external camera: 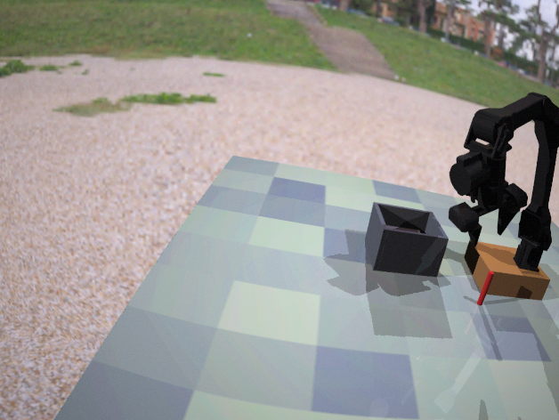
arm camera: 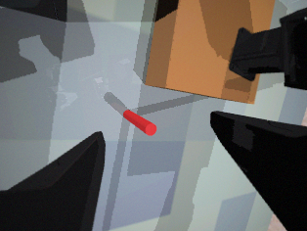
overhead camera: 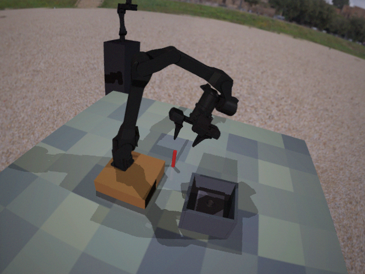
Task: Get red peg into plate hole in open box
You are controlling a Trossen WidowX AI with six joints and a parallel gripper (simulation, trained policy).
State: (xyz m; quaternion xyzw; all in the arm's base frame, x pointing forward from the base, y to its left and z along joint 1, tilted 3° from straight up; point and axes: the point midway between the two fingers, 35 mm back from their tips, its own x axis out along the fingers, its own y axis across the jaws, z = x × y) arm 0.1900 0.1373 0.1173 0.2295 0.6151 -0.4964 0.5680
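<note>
The red peg (overhead camera: 174, 158) (external camera: 485, 287) (arm camera: 140, 122) stands upright on the table, close to the orange block under the arm. My gripper (overhead camera: 183, 142) (external camera: 487, 238) (arm camera: 157, 127) is open and empty. It hangs tilted above the table, higher than the peg. In the wrist view the peg shows between the two fingers, some way beyond their tips. The dark open box (overhead camera: 206, 223) (external camera: 406, 253) stands apart from the peg. The plate (overhead camera: 217, 213) with its round hole (overhead camera: 210, 203) shows at the bottom of the box in the top view, and the hole looks empty.
The orange block (overhead camera: 118, 194) (external camera: 514, 284) (arm camera: 196, 59) carries the arm's base and stands near the peg. The box's walls rise around the plate. A dark pillar (overhead camera: 118, 64) stands behind the table (overhead camera: 274, 235) (external camera: 271, 307).
</note>
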